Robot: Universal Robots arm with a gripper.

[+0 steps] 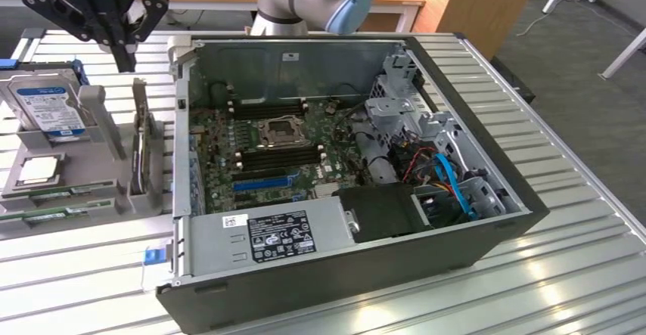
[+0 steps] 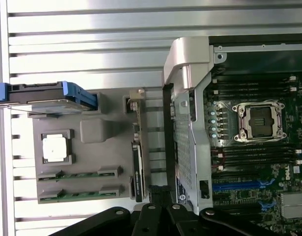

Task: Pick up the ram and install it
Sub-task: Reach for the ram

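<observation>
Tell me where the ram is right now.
Two ram sticks sit in the grey holder at the exterior view's left, next to the CPU, outside the computer case.

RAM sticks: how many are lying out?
2: one stick and a second stick, side by side in the grey holder outside the case. More may be hidden.

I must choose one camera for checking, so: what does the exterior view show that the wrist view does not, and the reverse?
Exterior view: the power supply, the blue cables and the arm's joint. Wrist view: the tray seen from straight above. Both: the ram sticks in the tray, the empty processor socket, the hard drive and the gripper, jaws shut.
</observation>
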